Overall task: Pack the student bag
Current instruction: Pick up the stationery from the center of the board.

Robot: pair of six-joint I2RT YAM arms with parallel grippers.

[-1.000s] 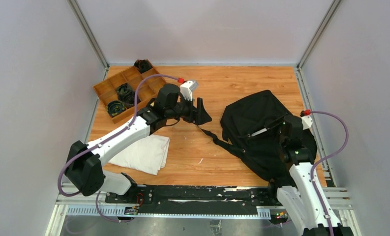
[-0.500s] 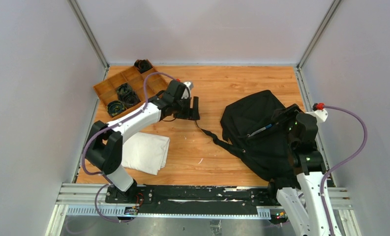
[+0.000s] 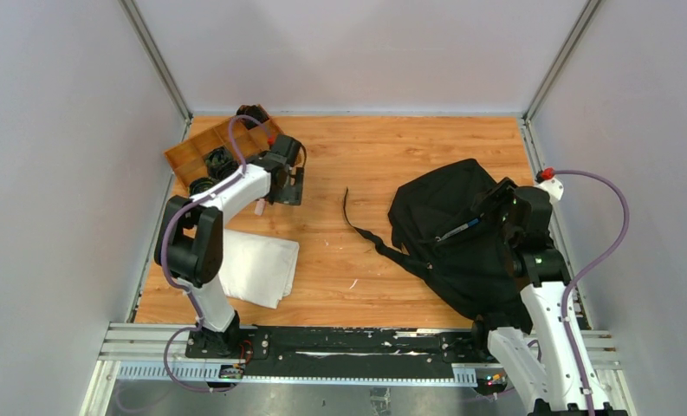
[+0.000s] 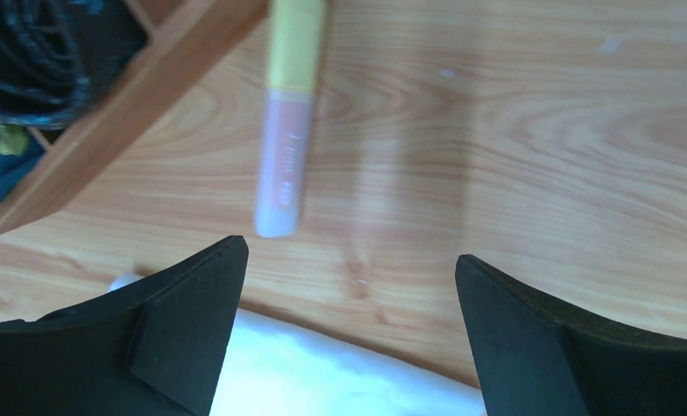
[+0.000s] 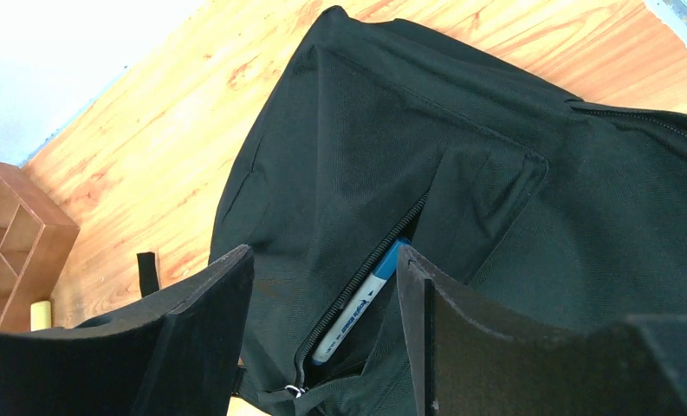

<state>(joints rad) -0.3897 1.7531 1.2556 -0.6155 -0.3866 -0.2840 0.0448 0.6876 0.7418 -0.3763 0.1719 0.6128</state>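
The backpack (image 3: 448, 217) is laid on the right of the table (image 3: 392, 156), just below the right gripper (image 5: 322, 256), whose jaws are spread empty above its unzipped pocket. The left gripper (image 4: 348, 260), also spread empty, is positioned well apart, beside the tray (image 3: 184, 156).

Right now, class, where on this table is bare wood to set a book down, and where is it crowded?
Free: the back middle of the table, between the left claw and the student bag, and the near strip between the white cloth and the bag's strap. Crowded: the left side, with tray, marker and cloth; the bag fills the right.
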